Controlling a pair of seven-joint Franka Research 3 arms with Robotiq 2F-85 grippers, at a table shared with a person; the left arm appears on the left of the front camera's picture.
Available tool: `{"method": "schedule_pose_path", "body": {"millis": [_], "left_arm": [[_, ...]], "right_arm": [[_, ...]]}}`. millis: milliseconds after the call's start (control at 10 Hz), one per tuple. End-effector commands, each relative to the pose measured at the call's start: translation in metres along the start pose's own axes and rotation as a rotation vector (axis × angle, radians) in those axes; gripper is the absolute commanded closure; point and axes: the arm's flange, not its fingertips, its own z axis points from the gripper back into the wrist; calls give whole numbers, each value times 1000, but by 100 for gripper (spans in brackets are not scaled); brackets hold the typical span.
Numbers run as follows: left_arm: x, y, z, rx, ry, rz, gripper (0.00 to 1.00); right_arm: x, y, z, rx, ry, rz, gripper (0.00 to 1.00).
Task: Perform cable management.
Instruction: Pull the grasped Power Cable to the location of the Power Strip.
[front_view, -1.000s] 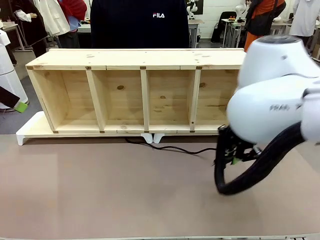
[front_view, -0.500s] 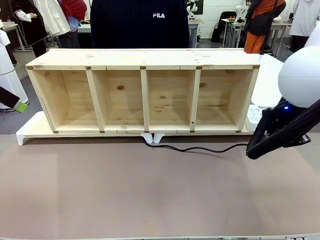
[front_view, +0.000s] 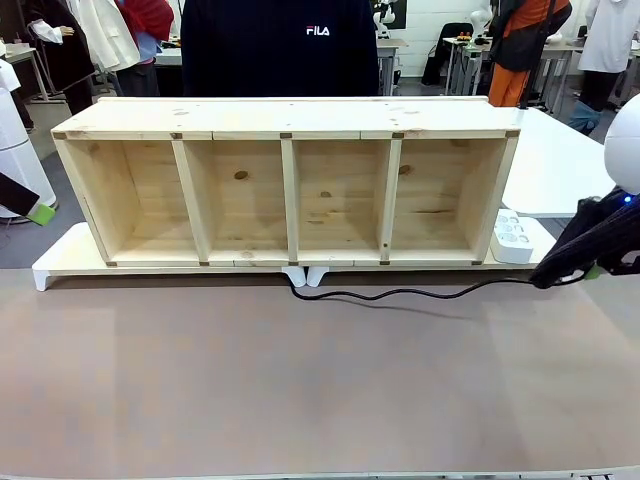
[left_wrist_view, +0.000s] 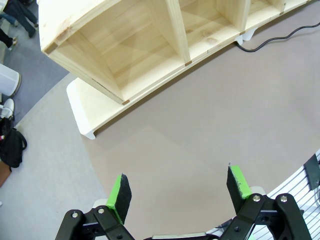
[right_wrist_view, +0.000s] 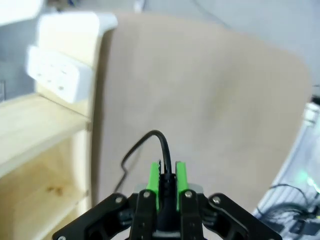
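Four open compartments make up the wooden shelf (front_view: 290, 120), which stands on a white base (front_view: 60, 262) at the far side of the tabletop (front_view: 300, 390). The cable (front_view: 400, 294) emerges from under the shelf's middle and lies in a loose wave along the tabletop towards the right. Its black end is pinched between the right fingers (right_wrist_view: 152, 175), closed narrow, with the cord looping just past the green pads. A white power strip (front_view: 512, 237) lies by the shelf's right end. The left fingers (left_wrist_view: 120, 192) are spread wide above bare tabletop near the shelf's left end. A person (front_view: 280, 50) in a dark top stands behind the shelf.
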Motion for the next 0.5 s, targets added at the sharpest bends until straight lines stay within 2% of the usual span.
{"method": "schedule_pose_path", "body": {"millis": [0,400], "left_arm": [[1,0,0,-4,-3,-1,0],[1,0,0,-4,-3,-1,0]], "right_arm": [[15,25,-2,77,24,-61,84],[27,71,9,176,86,-105,84]]}}
